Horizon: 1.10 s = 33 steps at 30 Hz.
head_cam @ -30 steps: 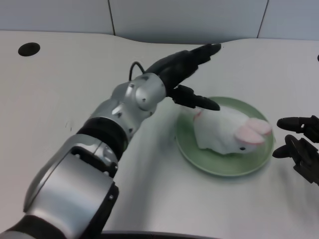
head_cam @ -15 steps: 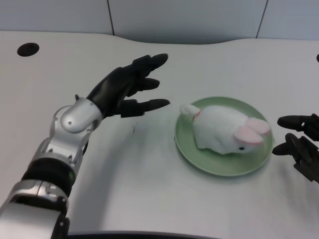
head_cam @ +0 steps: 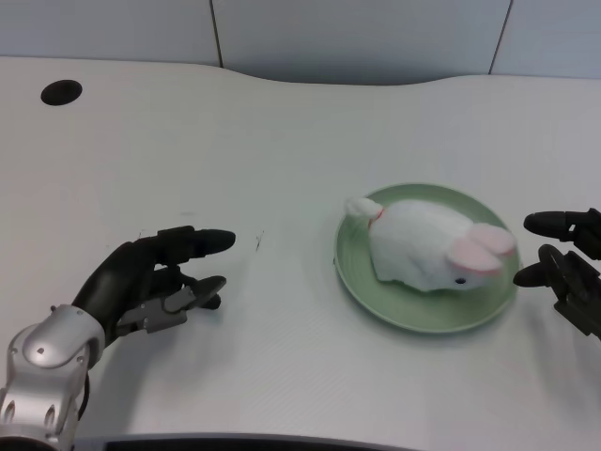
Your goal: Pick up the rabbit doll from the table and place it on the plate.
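Robot hand (head_cam: 150,282) pulled back, empty, rabbit doll (head_cam: 427,246) on plate (head_cam: 394,305)

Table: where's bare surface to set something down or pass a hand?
Free: the wide stretch between the left hand and the plate, and the back strip from the hole rightward. Crowded: the plate, filled by the rabbit doll, and the narrow gap to the right hand.

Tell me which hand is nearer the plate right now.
The right hand, at the picture's right edge, sits just beside the green plate's rim. The left hand lies well off, with bare table between it and the plate holding the rabbit doll.
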Tool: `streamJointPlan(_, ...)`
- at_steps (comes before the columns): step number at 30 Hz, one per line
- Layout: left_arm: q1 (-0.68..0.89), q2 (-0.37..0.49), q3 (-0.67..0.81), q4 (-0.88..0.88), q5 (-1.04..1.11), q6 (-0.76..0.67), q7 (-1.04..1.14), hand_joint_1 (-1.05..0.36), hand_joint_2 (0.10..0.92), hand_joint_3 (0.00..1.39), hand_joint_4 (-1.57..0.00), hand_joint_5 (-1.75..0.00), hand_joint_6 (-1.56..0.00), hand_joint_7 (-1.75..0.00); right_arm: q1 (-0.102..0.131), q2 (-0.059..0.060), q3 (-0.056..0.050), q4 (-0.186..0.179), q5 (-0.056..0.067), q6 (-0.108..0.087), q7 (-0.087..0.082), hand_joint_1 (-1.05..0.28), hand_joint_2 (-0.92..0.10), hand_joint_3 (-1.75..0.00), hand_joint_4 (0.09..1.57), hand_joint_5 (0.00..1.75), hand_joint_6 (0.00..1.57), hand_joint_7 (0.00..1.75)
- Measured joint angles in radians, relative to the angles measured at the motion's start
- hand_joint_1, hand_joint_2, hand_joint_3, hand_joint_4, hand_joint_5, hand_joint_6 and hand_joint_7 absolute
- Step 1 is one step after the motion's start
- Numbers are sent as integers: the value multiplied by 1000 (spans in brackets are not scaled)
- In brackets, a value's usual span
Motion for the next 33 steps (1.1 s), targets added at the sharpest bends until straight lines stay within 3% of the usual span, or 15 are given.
streamJointPlan(2,15,10,-3,-12,14,42,23,-520,921,445,-569,-1584,-620,-942,0,-3,0,0,-2,0,0,-332,-921,-499,341,1452,352,1032)
streamJointPlan(4,32,25,-12,-20,43,67,49,-529,921,467,-605,-1636,-639,-1043,0,-7,-1,0,-3,0,0,-335,-921,-497,346,1462,355,1036)
streamJointPlan(8,41,38,-25,-24,63,69,61,-527,921,547,-652,-1740,-583,-1358,-6,-10,-11,11,1,-1,8,-336,-921,-488,347,1475,365,1048)
streamJointPlan(13,19,28,-6,20,23,80,61,-512,921,523,-773,-1746,-557,-1682,-18,-18,-26,28,2,1,19,-315,-921,-507,317,1464,347,1043)
streamJointPlan(20,-36,24,-8,91,17,78,61,-492,921,513,-856,-1746,-598,-1746,-58,-24,-33,77,2,-1,23,-298,-921,-518,341,1479,338,1041)
streamJointPlan(24,-65,25,-7,143,17,57,61,-519,921,503,-881,-1746,-623,-1746,-67,-24,-32,86,0,-1,14,-301,-921,-517,338,1485,335,1045)
streamJointPlan(33,-85,25,-7,190,16,29,61,-523,921,504,-859,-1746,-600,-1746,-80,-26,-33,107,0,-3,20,-300,-921,-501,340,1483,335,1048)
